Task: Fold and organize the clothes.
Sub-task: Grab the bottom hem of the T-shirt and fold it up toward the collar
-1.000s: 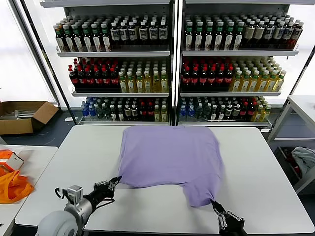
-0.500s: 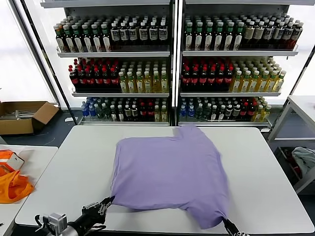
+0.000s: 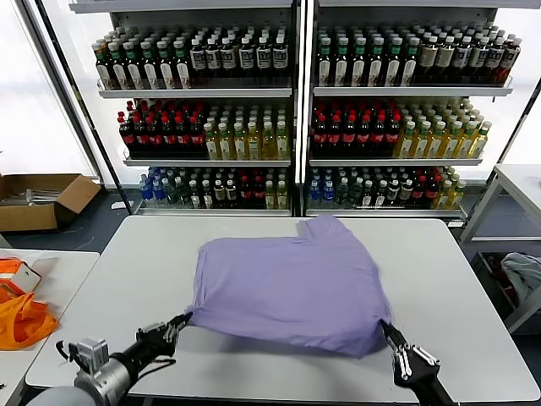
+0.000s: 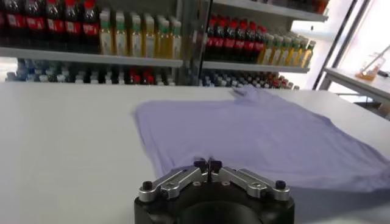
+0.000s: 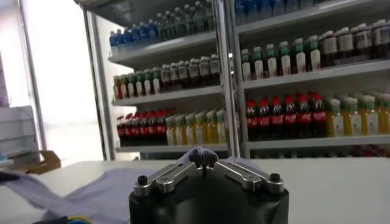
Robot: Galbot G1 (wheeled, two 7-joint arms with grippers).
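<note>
The head camera looks down across the table [image 3: 127, 279] from its near edge. Both wrist cameras sit low there, sharing the bottle shelves [image 4: 140, 58].

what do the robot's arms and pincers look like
Both arms end in black pincer heads with silver-grey metal finger links fixed by black screws. In the head view the left pincer sits on a grey rounded wrist with a silver block and looping black cable; the right pincer has slim dark fingers with silvery joints.

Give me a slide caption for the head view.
Both end effectors pinch a lavender T-shirt's near corners on the table.
</note>
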